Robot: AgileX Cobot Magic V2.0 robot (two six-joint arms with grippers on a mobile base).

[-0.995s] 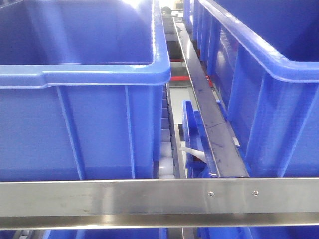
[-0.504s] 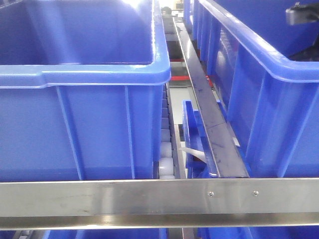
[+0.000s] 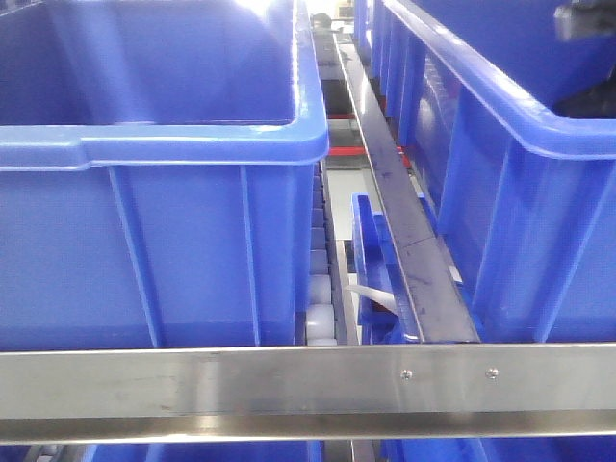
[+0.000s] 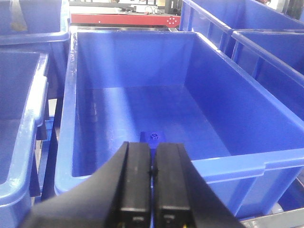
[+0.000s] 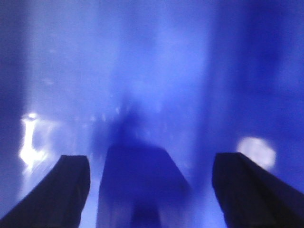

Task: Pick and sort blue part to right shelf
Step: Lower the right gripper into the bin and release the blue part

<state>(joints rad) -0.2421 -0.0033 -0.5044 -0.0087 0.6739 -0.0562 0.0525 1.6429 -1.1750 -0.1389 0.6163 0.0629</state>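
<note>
From my seat, the front view is a steel bar across the lower part and, filling most of it, one big blue bin (image 3: 154,154) on the left and another bin (image 3: 500,164) on the right, a narrow gap with white rollers (image 3: 320,289) between them.

Left gripper (image 4: 152,164) has its fingers pressed together with nothing between, hovering at the near rim of an open bin (image 4: 142,99); a small blue part (image 4: 153,137) lies on that bin's floor, walls well clear.

Right gripper (image 5: 151,166) is spread wide, a blurry blue block (image 5: 137,185) between the fingers, blue surface close ahead. Can't tell if they touch it.
</note>
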